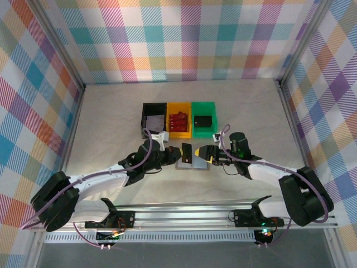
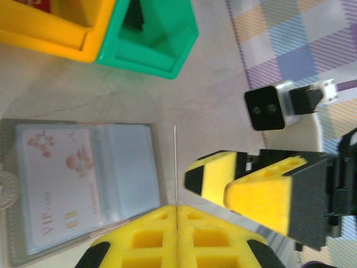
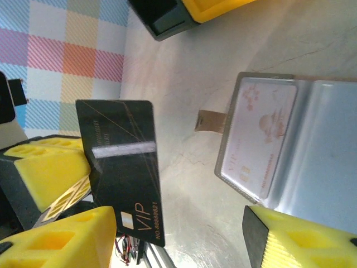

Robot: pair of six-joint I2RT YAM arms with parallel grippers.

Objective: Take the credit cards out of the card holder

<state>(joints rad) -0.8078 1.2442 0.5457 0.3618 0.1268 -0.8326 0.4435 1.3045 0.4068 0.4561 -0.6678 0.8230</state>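
Note:
My left gripper (image 1: 174,154) (image 2: 175,215) is shut on a black credit card (image 1: 186,153) (image 3: 122,167) printed with gold "VIP". It holds the card on edge above the table; in the left wrist view the card (image 2: 175,162) is a thin line. My right gripper (image 1: 202,153) (image 3: 178,234) stands open just right of that card, its fingers (image 2: 215,176) apart from it. Below lies the open grey card holder (image 1: 188,166) (image 2: 128,167) (image 3: 318,145). A white credit card with red print (image 2: 53,184) (image 3: 259,134) sits in one of its pockets.
Three bins stand in a row behind the holder: black (image 1: 146,120), yellow (image 1: 170,120) with red cards inside, and green (image 1: 194,109) (image 2: 178,44) with a dark item. Plaid walls close in the table on three sides. Both arms meet at the table's middle.

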